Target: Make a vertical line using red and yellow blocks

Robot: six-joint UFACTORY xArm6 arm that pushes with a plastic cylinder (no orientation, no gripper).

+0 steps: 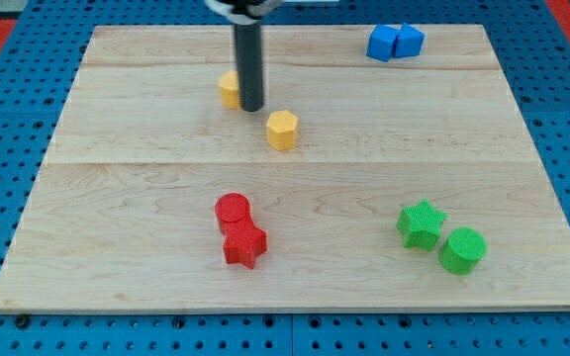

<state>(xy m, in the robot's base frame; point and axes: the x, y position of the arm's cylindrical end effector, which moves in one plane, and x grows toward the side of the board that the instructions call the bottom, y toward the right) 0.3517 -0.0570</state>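
Observation:
My tip (251, 107) stands near the view's top centre, touching the right side of a yellow block (229, 89) that the rod partly hides, so its shape is unclear. A yellow hexagon block (282, 130) lies just below and right of the tip, a small gap away. A red cylinder (233, 211) and a red star (244, 243) sit touching each other in the lower middle, the cylinder above the star, roughly below the yellow blocks.
Two blue blocks (395, 43) sit together at the top right. A green star (422, 223) and a green cylinder (462, 249) sit together at the lower right. The wooden board (117, 218) lies on a blue pegboard.

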